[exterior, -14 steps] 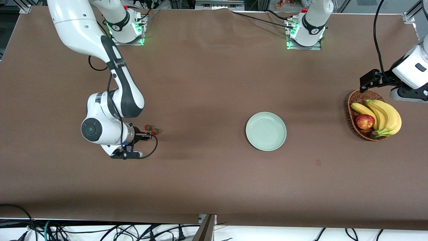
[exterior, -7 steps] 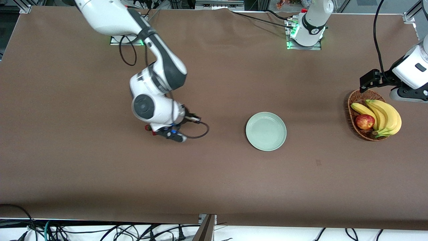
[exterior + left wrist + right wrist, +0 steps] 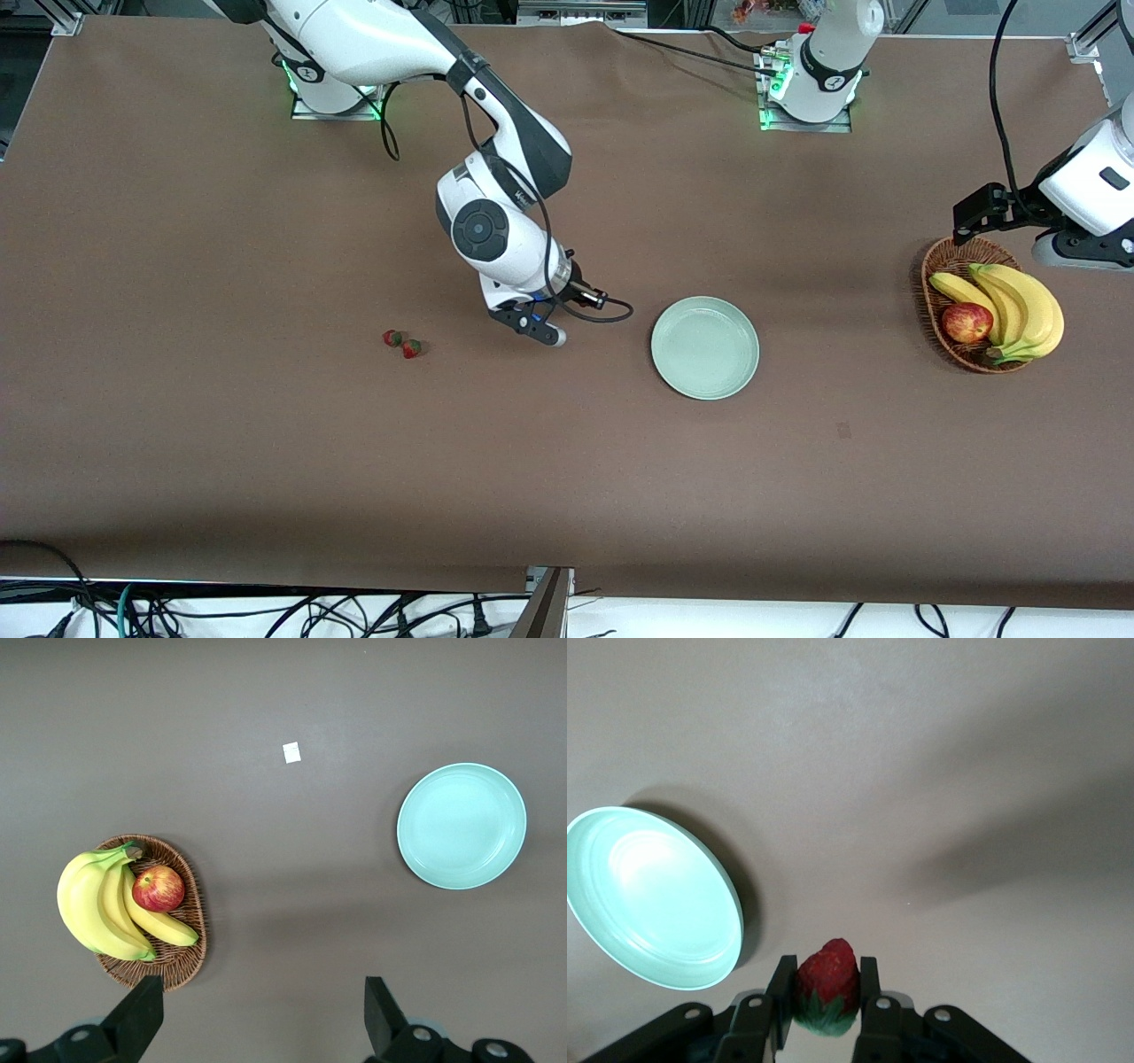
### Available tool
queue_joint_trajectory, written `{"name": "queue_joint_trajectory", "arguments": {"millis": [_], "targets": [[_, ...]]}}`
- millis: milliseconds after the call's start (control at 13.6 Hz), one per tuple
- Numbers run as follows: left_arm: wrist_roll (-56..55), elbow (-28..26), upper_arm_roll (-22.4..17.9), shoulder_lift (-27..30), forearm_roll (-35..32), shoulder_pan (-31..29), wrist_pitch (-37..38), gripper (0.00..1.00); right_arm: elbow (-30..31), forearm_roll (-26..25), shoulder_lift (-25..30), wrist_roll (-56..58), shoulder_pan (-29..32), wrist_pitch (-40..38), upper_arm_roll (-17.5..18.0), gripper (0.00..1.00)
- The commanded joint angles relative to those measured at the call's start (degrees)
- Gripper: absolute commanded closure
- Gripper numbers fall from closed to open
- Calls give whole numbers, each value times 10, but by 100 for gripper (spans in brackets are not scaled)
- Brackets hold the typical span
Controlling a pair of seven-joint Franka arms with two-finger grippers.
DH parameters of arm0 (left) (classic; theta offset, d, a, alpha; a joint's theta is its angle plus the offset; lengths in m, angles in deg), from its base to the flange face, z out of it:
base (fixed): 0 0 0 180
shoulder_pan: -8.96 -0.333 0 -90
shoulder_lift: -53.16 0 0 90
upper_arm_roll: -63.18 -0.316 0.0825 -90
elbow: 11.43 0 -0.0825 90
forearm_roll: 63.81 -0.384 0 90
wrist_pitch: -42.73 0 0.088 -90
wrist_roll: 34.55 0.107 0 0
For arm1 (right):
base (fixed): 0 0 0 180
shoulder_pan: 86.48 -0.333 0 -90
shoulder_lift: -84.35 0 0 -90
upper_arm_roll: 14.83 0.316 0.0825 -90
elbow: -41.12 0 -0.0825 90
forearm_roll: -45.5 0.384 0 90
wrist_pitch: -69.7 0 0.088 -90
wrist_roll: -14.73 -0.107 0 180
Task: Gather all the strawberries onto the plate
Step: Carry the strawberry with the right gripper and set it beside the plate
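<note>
Our right gripper (image 3: pixel 824 1005) pinches one strawberry (image 3: pixel 827 985) over bare table, the mint-green plate (image 3: pixel 705 347) just ahead. Two more strawberries (image 3: pixel 401 343) lie well apart from it. Releasing early could roll the berry off. Our left gripper (image 3: pixel 257 1019) waits spread over the wicker basket (image 3: pixel 186 939).

A big table (image 3: pixel 266 461) is covered all over by a plain brown cloth. No wrinkles are seen in the cloth near the top edge. A small dark mark (image 3: pixel 843 430) is seen on the cloth, and in the left wrist view a little white square (image 3: pixel 291 752) is seen lying on it. Grey shadows are thrown across the brown cover. Green lights (image 3: pixel 767 105) are lit at the top edge of the table. Black cables (image 3: pixel 266 611) are piled up on a white floor below the near edge. Metal frame bars (image 3: pixel 1088 44) are seen at the corners.
</note>
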Motion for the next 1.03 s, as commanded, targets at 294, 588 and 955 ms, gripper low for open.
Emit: {"name": "queue_joint_trajectory", "arguments": {"millis": [294, 588, 955], "targets": [[8, 4, 3, 1, 9, -4, 8, 0, -15, -11, -19, -10, -17, 1, -4, 83], [8, 4, 3, 1, 10, -4, 8, 0, -15, -12, -21, -9, -18, 1, -4, 83], [8, 4, 2, 1, 10, -4, 8, 0, -14, -16, -25, -9, -18, 5, -4, 83]]}}
